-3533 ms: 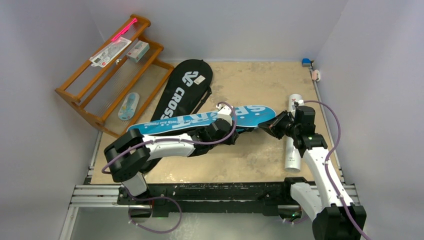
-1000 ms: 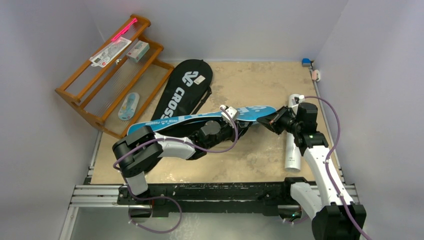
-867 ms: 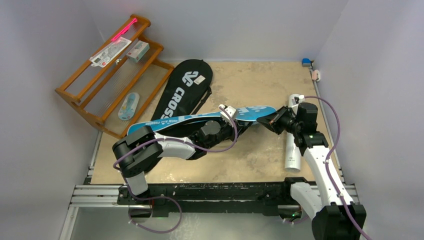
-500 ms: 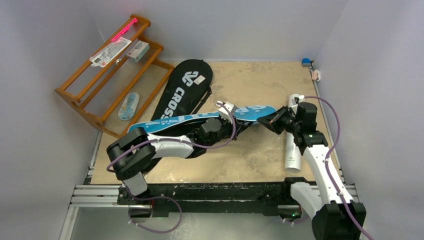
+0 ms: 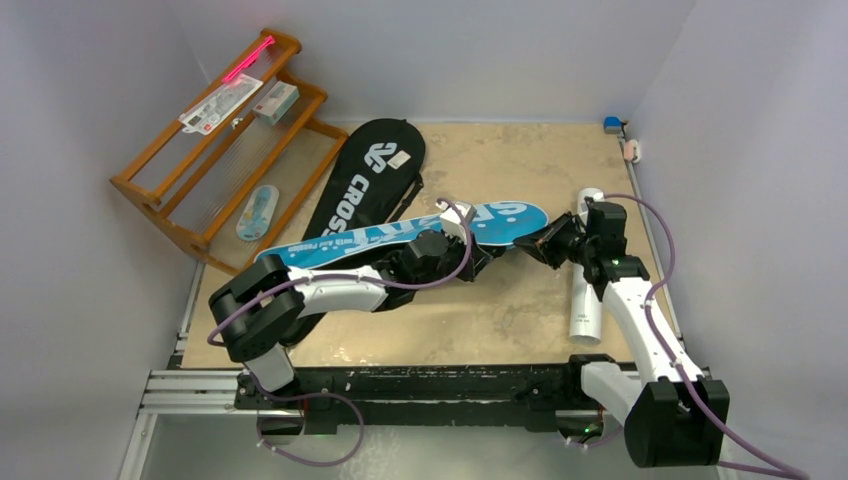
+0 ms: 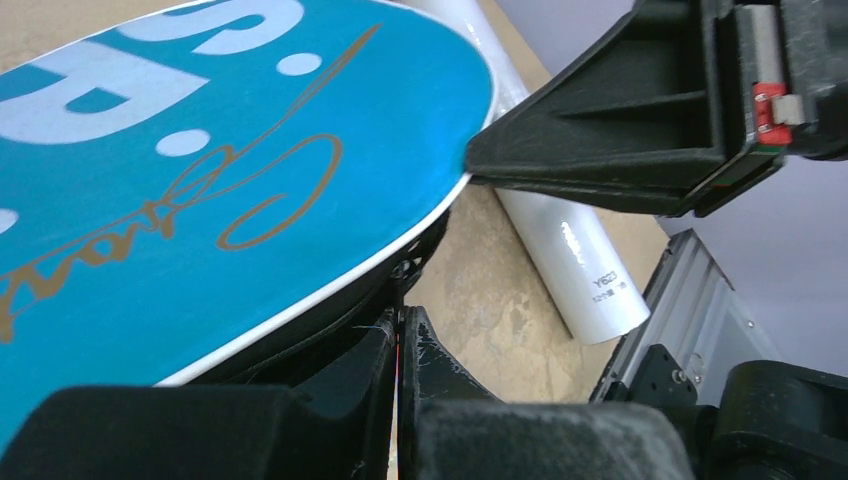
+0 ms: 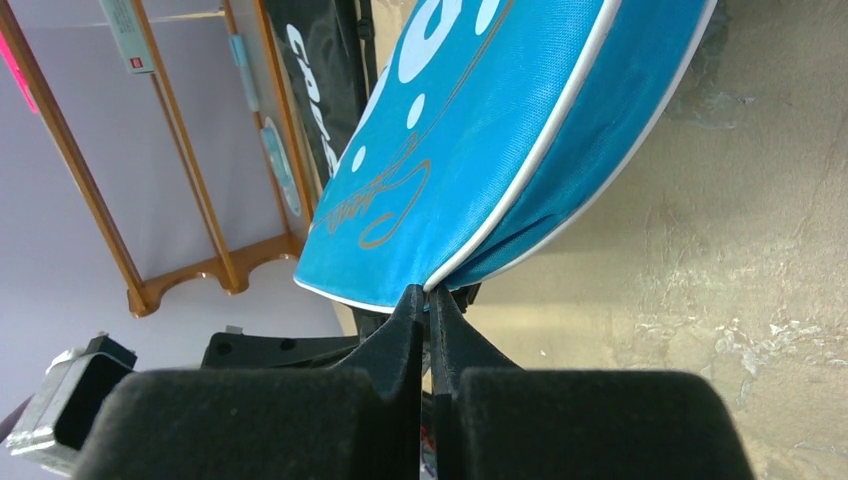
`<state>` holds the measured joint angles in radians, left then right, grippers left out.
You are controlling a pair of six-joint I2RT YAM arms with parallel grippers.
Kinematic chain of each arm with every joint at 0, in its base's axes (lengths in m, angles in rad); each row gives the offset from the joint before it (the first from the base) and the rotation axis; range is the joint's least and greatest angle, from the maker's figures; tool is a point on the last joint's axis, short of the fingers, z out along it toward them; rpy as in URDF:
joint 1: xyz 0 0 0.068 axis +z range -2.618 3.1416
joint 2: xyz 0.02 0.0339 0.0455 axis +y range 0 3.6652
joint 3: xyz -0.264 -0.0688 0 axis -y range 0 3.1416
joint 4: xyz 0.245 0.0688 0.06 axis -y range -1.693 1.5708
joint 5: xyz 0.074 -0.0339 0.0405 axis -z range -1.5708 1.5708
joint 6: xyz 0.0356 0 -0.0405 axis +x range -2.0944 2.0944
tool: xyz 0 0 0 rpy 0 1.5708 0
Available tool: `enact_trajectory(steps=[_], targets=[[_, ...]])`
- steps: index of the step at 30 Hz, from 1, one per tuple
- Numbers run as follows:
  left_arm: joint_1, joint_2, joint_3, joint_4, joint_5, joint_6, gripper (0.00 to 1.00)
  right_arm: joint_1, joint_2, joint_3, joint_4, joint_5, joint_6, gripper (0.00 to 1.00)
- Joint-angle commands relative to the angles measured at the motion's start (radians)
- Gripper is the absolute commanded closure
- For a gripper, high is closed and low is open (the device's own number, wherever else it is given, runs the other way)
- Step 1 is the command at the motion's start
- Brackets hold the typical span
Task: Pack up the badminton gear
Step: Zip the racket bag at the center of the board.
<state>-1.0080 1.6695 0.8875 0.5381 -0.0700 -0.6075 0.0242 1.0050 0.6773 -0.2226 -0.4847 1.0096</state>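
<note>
The blue "SPORT" cover [image 5: 400,236] lies aslant across the table's middle, its head end lifted. My left gripper [image 5: 480,260] is shut on the black lower seam under the head, as the left wrist view [image 6: 400,322] shows. My right gripper [image 5: 541,243] is shut on the white piping at the head's tip, seen in the right wrist view [image 7: 428,292]. The black "CROSSWAY" cover [image 5: 365,178] lies flat behind it. The white tube [image 5: 583,295] lies at the right, under the right arm. No racket or shuttlecock shows.
A wooden rack [image 5: 160,195] leans at the back left with small packages and a pink stick [image 5: 248,60]. A small blue object [image 5: 612,123] sits in the far right corner. Walls close the table in on both sides.
The blue cover's head end has turned a little more face up, so the "SPORT" print shows more fully. Both grippers stay shut on it and have shifted slightly away from the arm bases.
</note>
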Motion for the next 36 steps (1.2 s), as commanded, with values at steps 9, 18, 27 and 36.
enact_trajectory(steps=[9, 18, 27, 36], targets=[[0.006, 0.063, 0.116, -0.034, 0.026, -0.005, 0.91, 0.004, -0.027, 0.020, 0.043, -0.031, -0.010, 1.00], [0.006, 0.064, 0.134, -0.069, 0.002, -0.022, 0.82, 0.004, -0.028, 0.020, 0.052, -0.047, -0.005, 1.00], [0.008, 0.063, 0.154, -0.092, -0.030, -0.025, 0.93, 0.005, -0.031, 0.021, 0.053, -0.055, -0.005, 1.00], [0.011, 0.039, 0.180, -0.223, -0.054, -0.099, 1.00, 0.004, -0.026, 0.010, 0.042, -0.005, -0.003, 1.00]])
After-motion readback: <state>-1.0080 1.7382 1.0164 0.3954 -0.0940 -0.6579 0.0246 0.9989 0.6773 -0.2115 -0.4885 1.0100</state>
